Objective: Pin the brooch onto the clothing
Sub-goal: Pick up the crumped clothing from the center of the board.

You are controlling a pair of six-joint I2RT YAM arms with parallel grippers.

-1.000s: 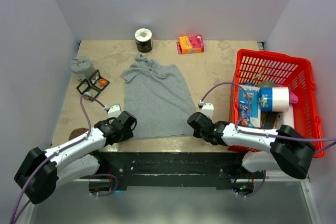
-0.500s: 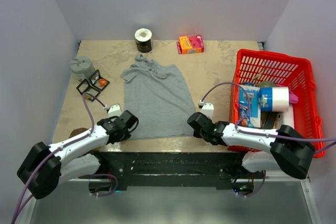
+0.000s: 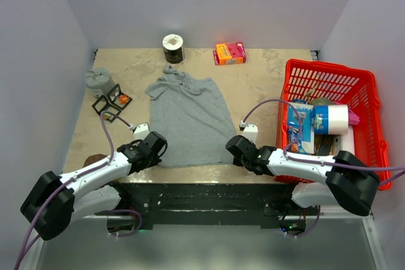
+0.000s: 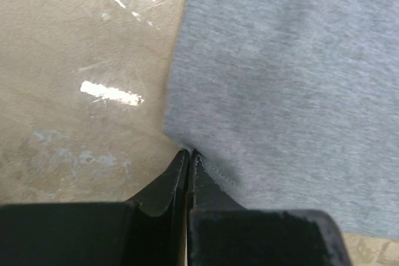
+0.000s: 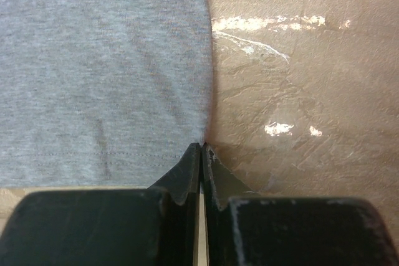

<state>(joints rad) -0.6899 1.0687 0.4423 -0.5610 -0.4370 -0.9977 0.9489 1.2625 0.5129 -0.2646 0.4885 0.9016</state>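
The clothing (image 3: 190,115), a grey tank top, lies flat on the table with its hem toward me. My left gripper (image 3: 159,154) is shut on the hem's near left corner; in the left wrist view the fabric (image 4: 287,79) runs right into the closed tips (image 4: 188,152). My right gripper (image 3: 231,151) is shut on the near right corner, and the cloth edge (image 5: 93,60) meets its closed tips (image 5: 202,146). The brooch (image 3: 123,99), a tiny orange-red piece, rests by a black stand at the left, away from both grippers.
A red basket (image 3: 329,67) full of items stands at the right. An orange box (image 3: 230,53) and a dark roll (image 3: 173,47) sit at the back. A grey lump (image 3: 98,80), the black stand (image 3: 106,102) and a brown object (image 3: 95,159) occupy the left side.
My left gripper slid right to the hem corner and closed from wide open. The right gripper closed the last bit at its corner. The garment has not shifted.
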